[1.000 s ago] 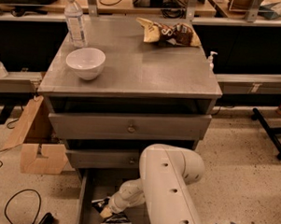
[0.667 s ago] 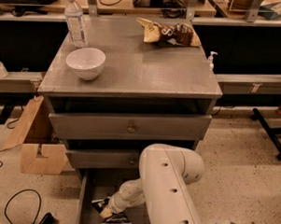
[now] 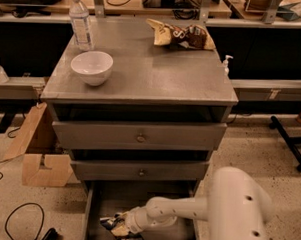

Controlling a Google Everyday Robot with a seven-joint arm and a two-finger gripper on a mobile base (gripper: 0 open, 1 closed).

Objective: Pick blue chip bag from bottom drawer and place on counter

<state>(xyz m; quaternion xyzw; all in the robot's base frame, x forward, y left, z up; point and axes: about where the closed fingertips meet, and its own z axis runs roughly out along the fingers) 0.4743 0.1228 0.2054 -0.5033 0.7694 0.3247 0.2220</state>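
Small dark navy-blue crinkly chip bag: sits low in the deep grey metal bottom drawer, toward its front left; you cannot tell whether it rests on the floor or is just off it. The drawer stands pulled out, so access is done. The robot's white arm reaches in from the right, and the gripper is down inside the drawer, right against the bag's right side. Whether it has closed on the bag you cannot tell, so treat the grasp as unconfirmed. Left, by your judgement: secure the bag, lift it clear of the drawer front, and set it on the flat grey metal table that tops the cabinet. Up there, note a white ceramic bowl at front left, a clear plastic water bottle behind it, and a brown-and-yellow snack bag at the back right; the bare middle looks the easiest spot.
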